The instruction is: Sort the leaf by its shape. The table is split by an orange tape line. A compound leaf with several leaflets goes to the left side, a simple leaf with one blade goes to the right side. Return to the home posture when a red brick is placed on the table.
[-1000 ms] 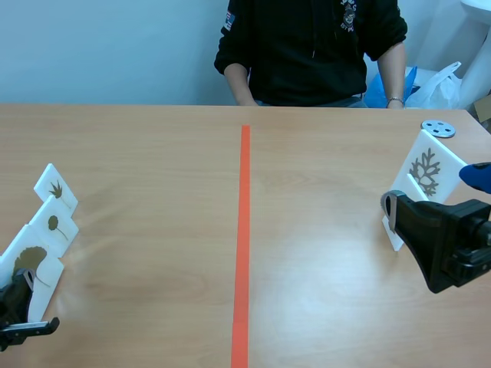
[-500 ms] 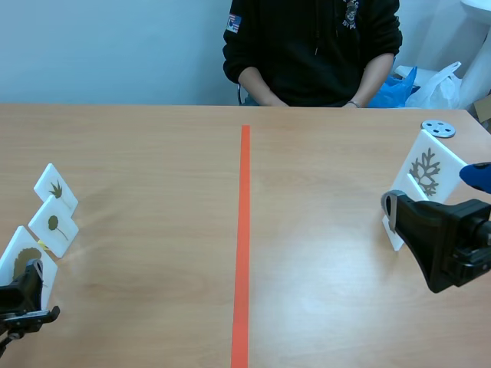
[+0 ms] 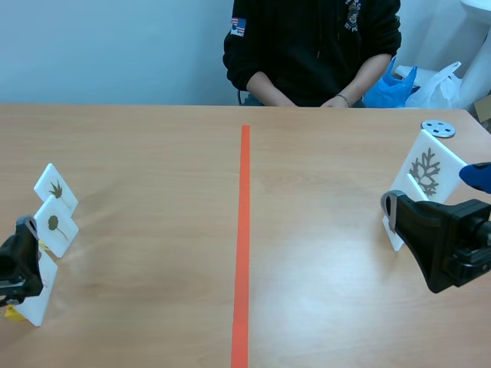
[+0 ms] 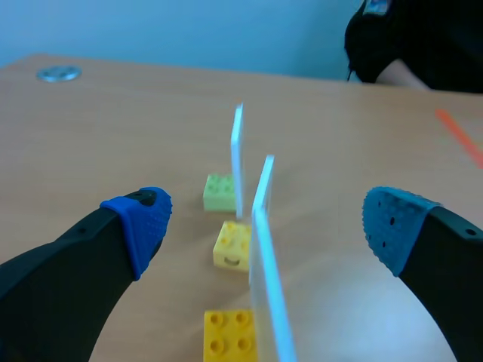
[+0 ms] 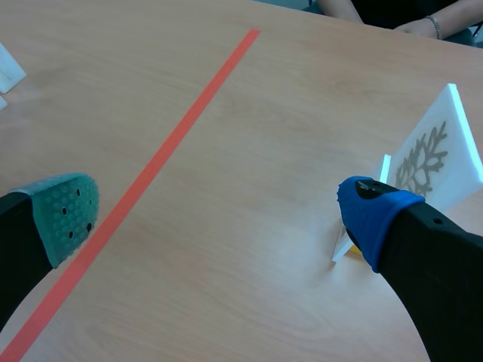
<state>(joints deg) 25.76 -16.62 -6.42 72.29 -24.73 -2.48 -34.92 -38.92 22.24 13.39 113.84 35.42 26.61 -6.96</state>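
Note:
Three white leaf cards stand in a row at the table's left: the far card (image 3: 55, 188), the middle card (image 3: 54, 225) and the nearest card (image 3: 36, 297). My left gripper (image 3: 19, 264) hangs over the nearest one. In the left wrist view, my left gripper (image 4: 268, 226) is open, and the nearest card (image 4: 268, 302) stands edge-on between the fingers without touching either. On the right side stands a white card with a many-lobed leaf (image 3: 426, 170). My right gripper (image 3: 431, 198) is open just in front of that card (image 5: 434, 154), holding nothing.
The orange tape line (image 3: 243, 238) splits the table. Small bricks prop the left cards: a green brick (image 4: 219, 192), a yellow smiley brick (image 4: 232, 245) and a yellow brick (image 4: 230, 335). A grey disc (image 3: 437, 128) lies at the far right. A person (image 3: 314, 46) sits across the table.
My left gripper has opened and let go of the nearest card, which now stands on the table, and it has lifted a little. The right arm has not moved.

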